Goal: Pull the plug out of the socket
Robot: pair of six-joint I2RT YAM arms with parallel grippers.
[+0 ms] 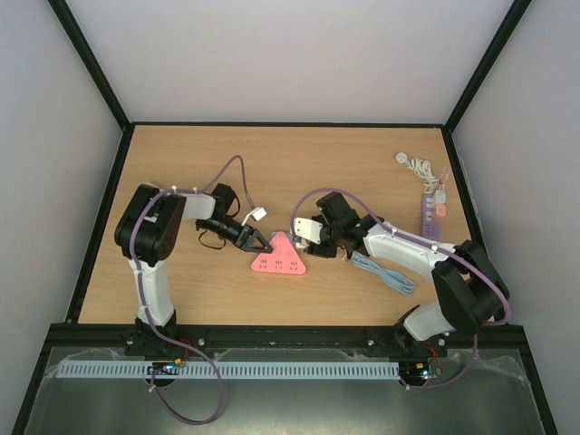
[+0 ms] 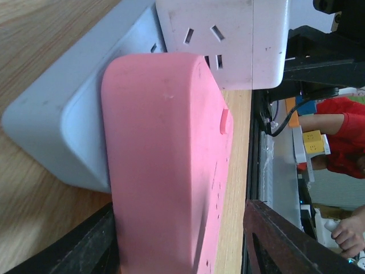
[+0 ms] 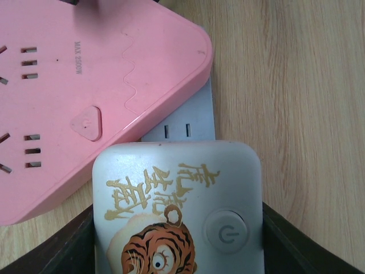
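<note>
A pink triangular socket strip [image 1: 279, 261] rests tilted on a blue-grey block mid-table. A white-and-grey plug block with a tiger print [image 3: 177, 200] sits against its upper right edge [image 1: 304, 232]. I cannot tell how deep its pins sit. My right gripper [image 3: 177, 251] is shut on the plug block, one finger tight on each side. My left gripper [image 2: 182, 251] is open at the strip's upper left edge [image 2: 165, 160]. One finger [image 2: 80, 245] lies against the pink side. The other [image 2: 285, 240] stands apart, with wood showing between.
A coiled light-blue cable [image 1: 385, 272] lies right of the plug, under my right arm. A purple strip [image 1: 429, 213] and a white cable [image 1: 419, 165] lie by the right wall. A small white connector [image 1: 257, 216] and black cable [image 1: 213, 237] lie by my left wrist.
</note>
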